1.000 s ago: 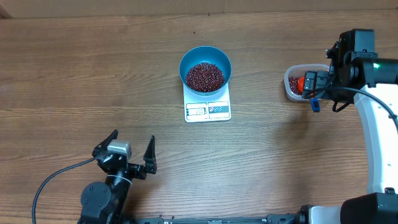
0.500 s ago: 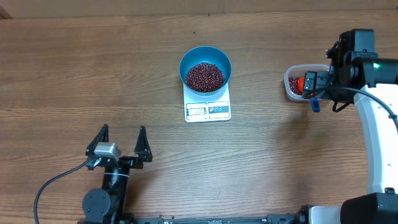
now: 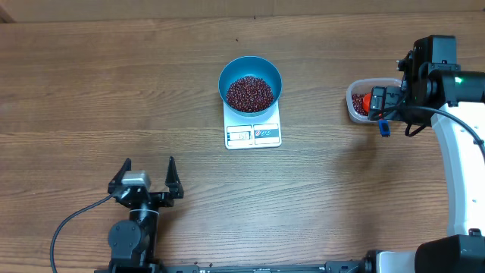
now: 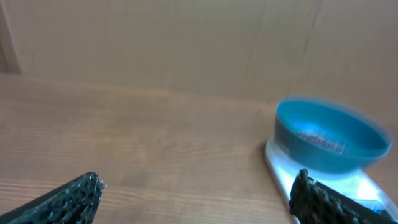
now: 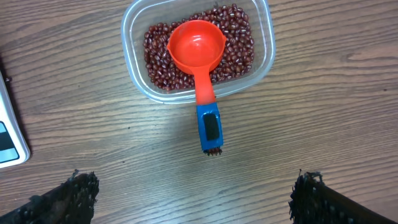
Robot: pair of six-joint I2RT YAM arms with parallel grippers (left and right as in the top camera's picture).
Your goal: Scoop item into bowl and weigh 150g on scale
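The left gripper [image 3: 148, 161] hangs over the wooden table's [image 3: 114, 91] front half. It and the right gripper [image 5: 194, 180] gape empty. Maroon beans [image 3: 250, 93] fill the round blue bowl [image 3: 250, 61] on the flat white scale [image 3: 254, 135], so the task is probably finished.

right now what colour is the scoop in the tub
Orange-red scoop with a blue handle end, clearest in the right wrist view.

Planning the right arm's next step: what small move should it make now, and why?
Probably draw the open right gripper back: the orange scoop lies free in the clear plastic tub, and the blue bowl on the white scale already holds a heap of dark red beans. The display is unreadable.
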